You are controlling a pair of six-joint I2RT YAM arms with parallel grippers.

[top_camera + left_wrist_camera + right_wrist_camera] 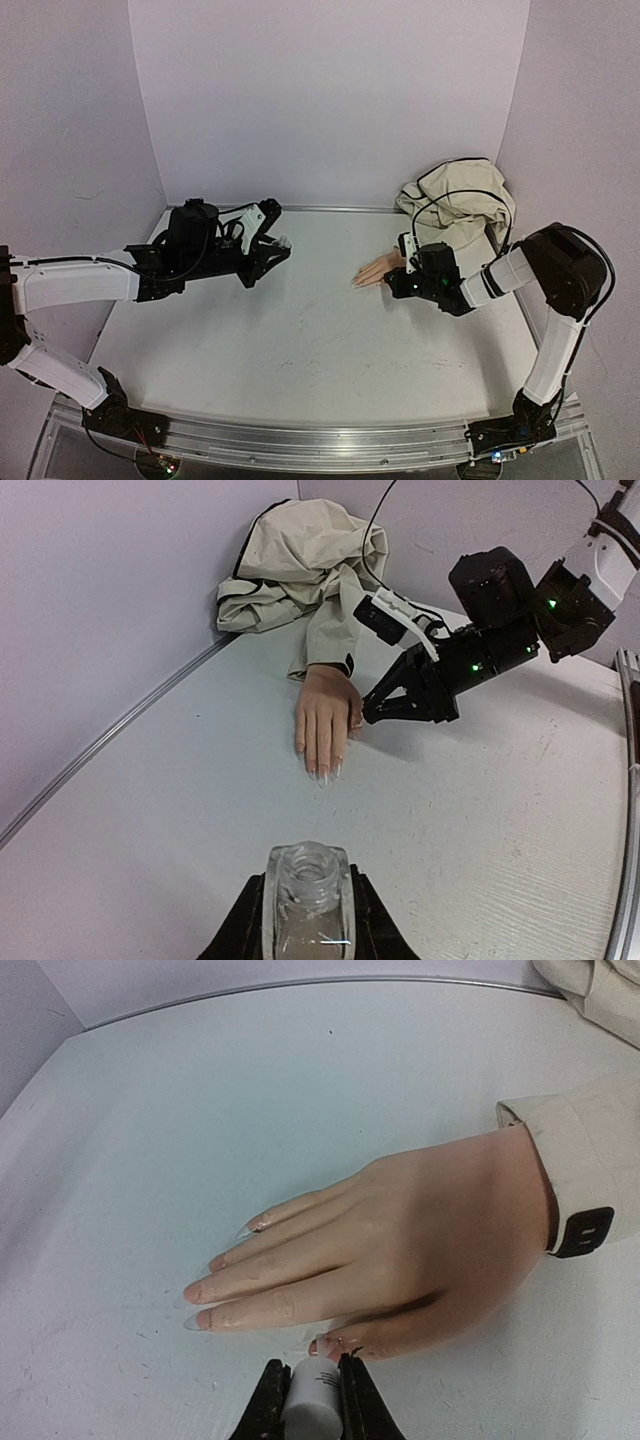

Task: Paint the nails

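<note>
The nails (pixel 192 1322) tip a mannequin hand (pixel 400 1250) lying flat on the table (pixel 200 1110). Just beside its thumb (pixel 345 1342), the right claw (pixel 312 1372) pinches a white brush cap (pixel 312 1405); a heavy stroke could smear skin or shove the hand. Well apart, the left claw (pixel 305 880) pinches an open bottle (pixel 305 920).

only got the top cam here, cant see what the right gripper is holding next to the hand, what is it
observer: The right gripper is shut on a small white cylinder, likely a brush cap. Its end is right at the thumb tip of the mannequin hand. I cannot see any bristles.
operator: and the left one, anything in it
observer: The left gripper is shut on a clear glass bottle, held upright with its neck open and no cap.
operator: nails painted yet
observer: The nails are long, pointed and look clear. I see no colour on them.
</note>
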